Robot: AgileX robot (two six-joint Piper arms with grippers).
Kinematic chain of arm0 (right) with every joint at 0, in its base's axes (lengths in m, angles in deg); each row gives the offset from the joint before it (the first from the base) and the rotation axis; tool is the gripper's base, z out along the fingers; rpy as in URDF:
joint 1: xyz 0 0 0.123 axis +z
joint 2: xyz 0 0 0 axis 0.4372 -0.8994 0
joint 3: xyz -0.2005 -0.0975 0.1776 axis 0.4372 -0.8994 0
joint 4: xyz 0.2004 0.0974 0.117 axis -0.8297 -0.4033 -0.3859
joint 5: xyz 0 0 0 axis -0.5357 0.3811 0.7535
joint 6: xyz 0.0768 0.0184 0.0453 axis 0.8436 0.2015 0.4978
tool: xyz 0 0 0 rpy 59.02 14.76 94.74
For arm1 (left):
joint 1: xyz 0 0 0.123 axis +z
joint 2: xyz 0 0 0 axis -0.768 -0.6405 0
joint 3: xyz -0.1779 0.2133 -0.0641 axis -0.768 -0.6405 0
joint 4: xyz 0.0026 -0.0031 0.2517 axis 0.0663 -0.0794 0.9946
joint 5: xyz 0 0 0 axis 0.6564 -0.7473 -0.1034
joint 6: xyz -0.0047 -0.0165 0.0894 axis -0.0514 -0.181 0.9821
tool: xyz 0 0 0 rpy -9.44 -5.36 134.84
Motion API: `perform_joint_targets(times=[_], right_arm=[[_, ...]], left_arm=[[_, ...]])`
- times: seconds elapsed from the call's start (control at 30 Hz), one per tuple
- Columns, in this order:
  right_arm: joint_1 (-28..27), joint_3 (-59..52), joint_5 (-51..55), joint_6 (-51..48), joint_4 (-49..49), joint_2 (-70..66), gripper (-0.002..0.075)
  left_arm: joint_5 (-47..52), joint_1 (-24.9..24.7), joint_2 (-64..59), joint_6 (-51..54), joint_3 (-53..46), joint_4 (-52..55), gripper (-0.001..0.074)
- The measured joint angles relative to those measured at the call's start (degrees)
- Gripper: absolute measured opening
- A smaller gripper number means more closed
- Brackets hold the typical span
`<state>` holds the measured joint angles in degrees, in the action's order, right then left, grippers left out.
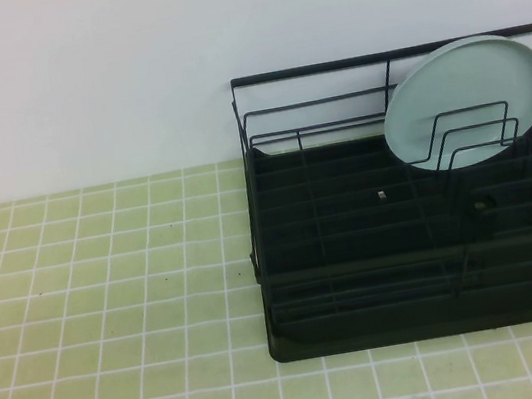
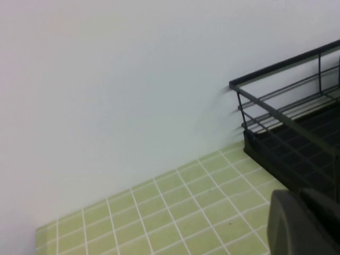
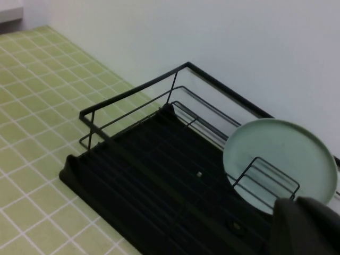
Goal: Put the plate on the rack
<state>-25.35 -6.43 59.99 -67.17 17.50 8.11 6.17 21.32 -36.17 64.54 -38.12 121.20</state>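
A pale green plate (image 1: 465, 102) stands upright in the black wire dish rack (image 1: 299, 341), at the rack's back right, leaning toward the back rail behind the wire dividers. Neither arm shows in the high view. In the right wrist view my right gripper (image 3: 295, 204) is shut and empty, raised above the rack's near side, apart from the plate (image 3: 281, 154). In the left wrist view my left gripper (image 2: 300, 197) is shut on nothing, hovering over the tiles beside the rack's left end (image 2: 281, 65).
The rack sits on a green tiled tabletop (image 1: 112, 315) against a white wall (image 1: 75, 78). Bare tiles stretch to the left of the rack and in a strip in front of it. A black drip tray lines the rack's floor.
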Motion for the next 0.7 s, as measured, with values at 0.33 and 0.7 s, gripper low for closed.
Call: perform_joint_targets(times=[0.33, 0.7], right_arm=[[0.0, -10.9, 0.7, 4.9, 0.0, 12.4, -0.0001], [0.0, -13.2, -1.3, 5.1, 0.5, 13.9, -0.0001]], left_arm=[[0.7, 0.0, 0.0, -0.4, 0.0, -0.1, 0.0000], [0.7, 0.0, 0.0, -0.4, 0.0, -0.1, 0.0000]])
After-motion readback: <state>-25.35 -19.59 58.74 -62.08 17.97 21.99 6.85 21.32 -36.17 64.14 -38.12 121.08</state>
